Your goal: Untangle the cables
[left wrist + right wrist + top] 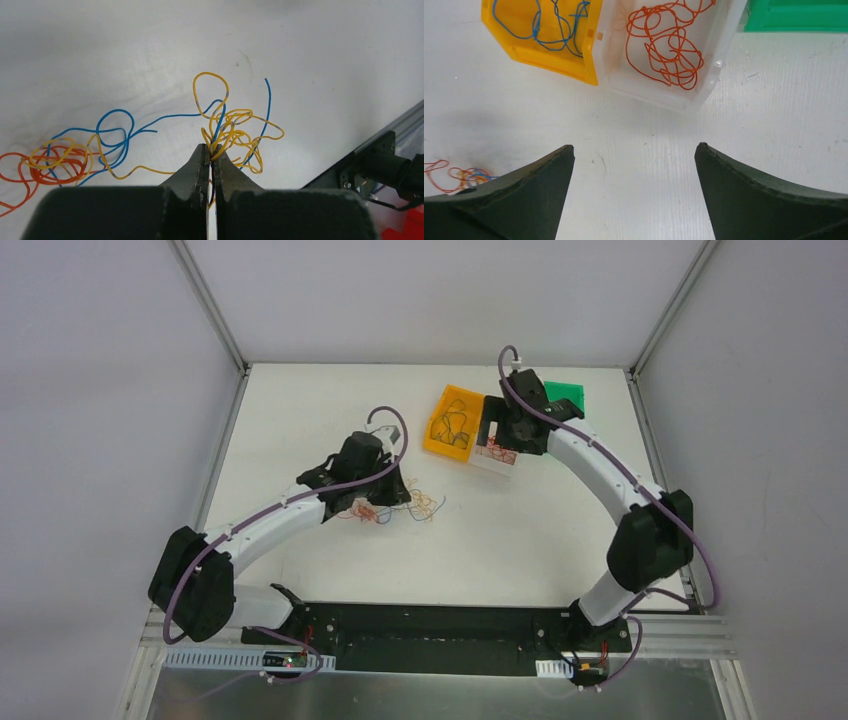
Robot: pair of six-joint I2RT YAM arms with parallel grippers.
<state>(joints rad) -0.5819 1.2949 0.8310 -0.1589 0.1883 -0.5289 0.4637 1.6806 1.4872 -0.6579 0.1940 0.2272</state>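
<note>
A small clump of thin cables (pixel 395 507) lies on the white table by my left gripper (pixel 392 492). In the left wrist view my left gripper (pixel 212 150) is shut on yellow and blue strands of the cables (pixel 235 131). Blue loops (pixel 115 132) and an orange-and-yellow knot (pixel 52 165) trail off to the left. My right gripper (pixel 634 150) is open and empty, hovering over the clear bin. The clump shows small at the left edge of the right wrist view (pixel 459 175).
A yellow bin (pixel 452 421) (pixel 544 50) holds blue and dark wires. A clear bin (pixel 495 455) (pixel 709 75) beside it holds orange wire. A green bin (pixel 566 394) (pixel 796 17) stands to the right of them. White walls and metal rails enclose the table.
</note>
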